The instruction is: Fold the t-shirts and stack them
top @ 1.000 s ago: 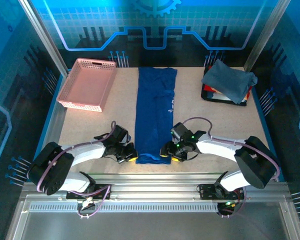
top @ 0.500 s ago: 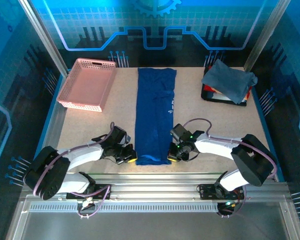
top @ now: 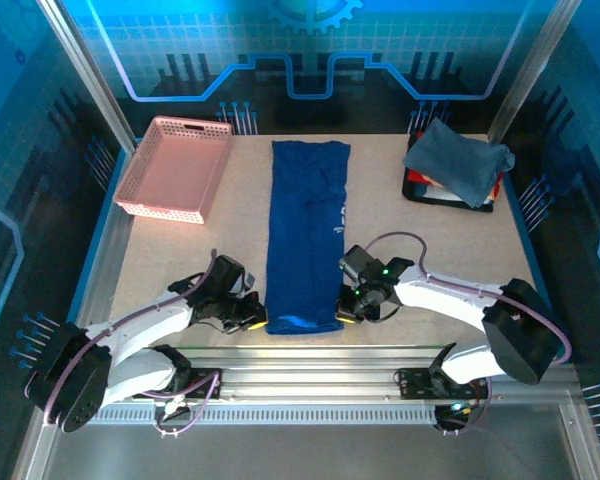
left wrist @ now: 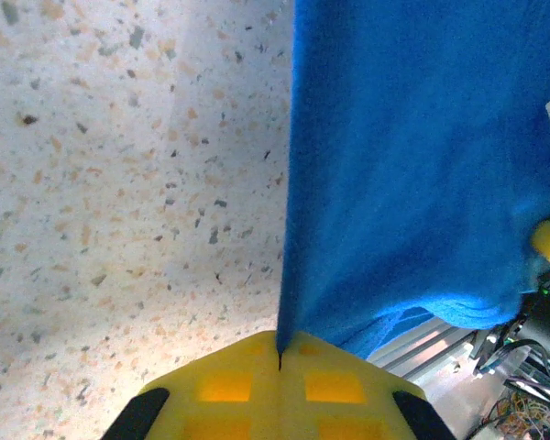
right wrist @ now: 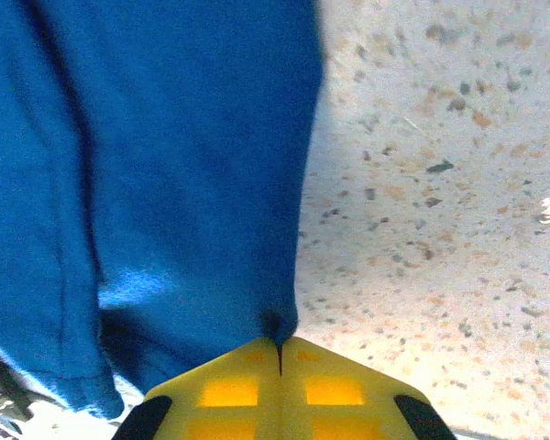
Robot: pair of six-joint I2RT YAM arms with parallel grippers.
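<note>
- blue shirt (top: 307,230) lies mid table (top: 195,255) as a long strip, long axis running near edge to far
- left gripper (top: 253,318) and right gripper (top: 348,312) each pinch a near corner, rest stretches off ahead of both

Two t-shirts (top: 307,235) (top: 458,160), one pink basket (top: 175,168), two hands (top: 252,318) (top: 348,312).

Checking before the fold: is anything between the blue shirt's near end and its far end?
Nothing visible. The left gripper and right gripper pinch near corners of the blue t-shirt; pink basket and grey t-shirt sit aside.
</note>
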